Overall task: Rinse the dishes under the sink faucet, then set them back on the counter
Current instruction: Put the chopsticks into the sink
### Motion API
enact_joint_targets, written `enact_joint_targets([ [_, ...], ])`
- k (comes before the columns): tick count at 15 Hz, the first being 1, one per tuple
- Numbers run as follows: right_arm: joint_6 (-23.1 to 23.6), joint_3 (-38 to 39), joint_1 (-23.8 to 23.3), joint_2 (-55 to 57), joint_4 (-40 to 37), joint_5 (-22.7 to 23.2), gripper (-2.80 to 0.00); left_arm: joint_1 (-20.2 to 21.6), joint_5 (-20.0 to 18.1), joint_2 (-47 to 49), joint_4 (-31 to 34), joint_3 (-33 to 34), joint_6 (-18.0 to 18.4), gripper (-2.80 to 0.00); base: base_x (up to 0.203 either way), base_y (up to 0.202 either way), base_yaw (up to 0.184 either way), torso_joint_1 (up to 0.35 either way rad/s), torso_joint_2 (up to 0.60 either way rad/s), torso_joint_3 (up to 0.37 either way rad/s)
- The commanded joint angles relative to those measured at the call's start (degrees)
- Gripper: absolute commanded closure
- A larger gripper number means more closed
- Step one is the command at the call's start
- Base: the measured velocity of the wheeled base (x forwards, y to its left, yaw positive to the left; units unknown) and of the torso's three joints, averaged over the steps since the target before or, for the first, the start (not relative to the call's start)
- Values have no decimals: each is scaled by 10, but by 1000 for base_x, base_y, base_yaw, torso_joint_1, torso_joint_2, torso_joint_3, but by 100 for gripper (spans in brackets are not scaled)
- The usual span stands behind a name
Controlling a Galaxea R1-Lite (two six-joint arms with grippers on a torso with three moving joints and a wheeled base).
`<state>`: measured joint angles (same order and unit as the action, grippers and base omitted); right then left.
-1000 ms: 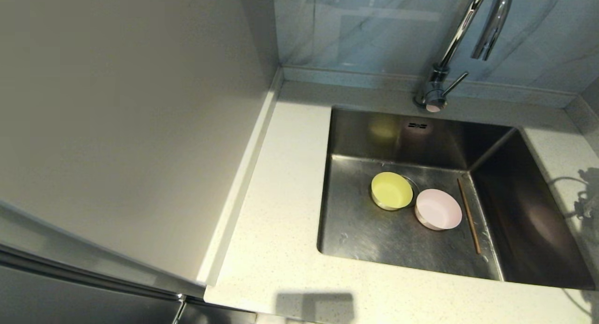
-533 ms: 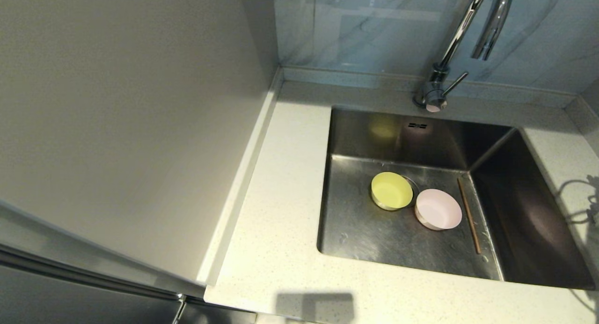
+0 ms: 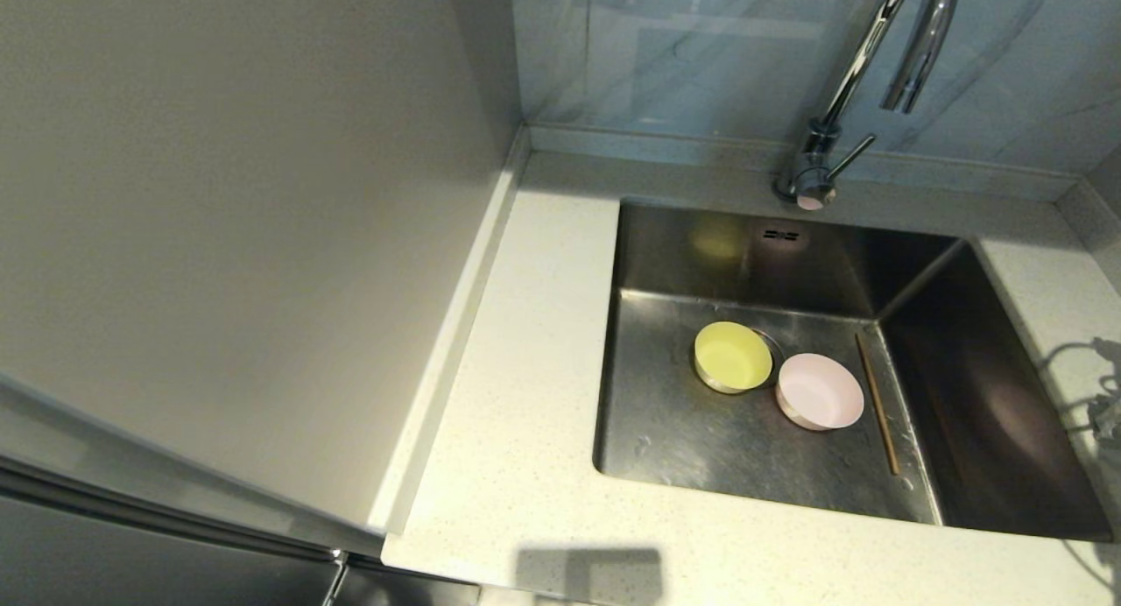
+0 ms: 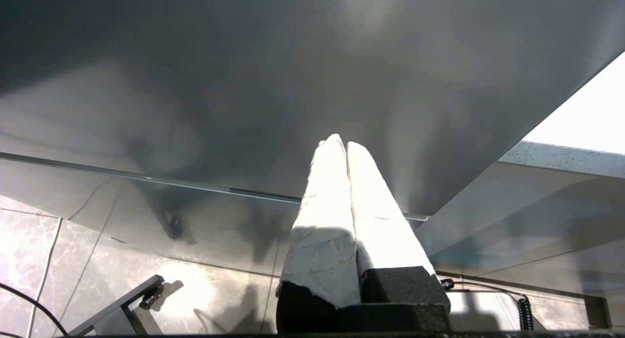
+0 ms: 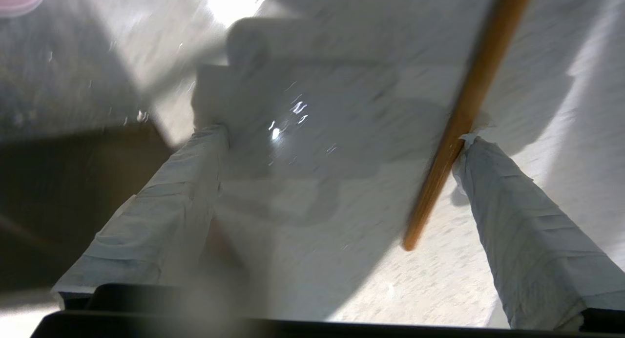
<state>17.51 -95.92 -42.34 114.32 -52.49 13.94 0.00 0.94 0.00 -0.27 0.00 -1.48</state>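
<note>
The yellow-green bowl (image 3: 732, 355) and the pink bowl (image 3: 821, 391) sit side by side on the floor of the sink (image 3: 666, 431). One brown chopstick (image 3: 877, 405) lies just right of the pink bowl. Neither gripper shows in the head view. In the right wrist view my right gripper (image 5: 342, 137) is open wide over the speckled counter (image 5: 464, 289). A second chopstick (image 5: 468, 108) lies against one fingertip (image 5: 471, 147), not clamped. My left gripper (image 4: 345, 145) is shut on nothing, parked low beside a dark cabinet front.
The faucet (image 3: 854, 63) rises behind the sink, its lever handle (image 3: 851, 155) pointing right. A beige wall panel (image 3: 219, 238) bounds the counter (image 3: 543, 343) on the left. An arm shadow (image 3: 1090, 396) falls on the counter right of the sink.
The arm shadow on the counter right of the sink has shifted slightly toward the front edge. The bowls and the chopstick in the sink have not moved.
</note>
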Motion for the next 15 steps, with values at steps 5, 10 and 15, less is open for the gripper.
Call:
enact_joint_targets([
  [5, 5, 6, 25, -27, -61, 13, -280, 0, 0, -2, 0, 0, 0, 0, 0, 0, 0, 0, 0, 0],
  [10, 15, -4, 31, -43, -66, 11, -280, 0, 0, -2, 0, 0, 0, 0, 0, 0, 0, 0, 0, 0],
  [15, 11, -4, 31, -59, -25, -23, -280, 0, 0, -2, 0, 0, 0, 0, 0, 0, 0, 0, 0, 0],
])
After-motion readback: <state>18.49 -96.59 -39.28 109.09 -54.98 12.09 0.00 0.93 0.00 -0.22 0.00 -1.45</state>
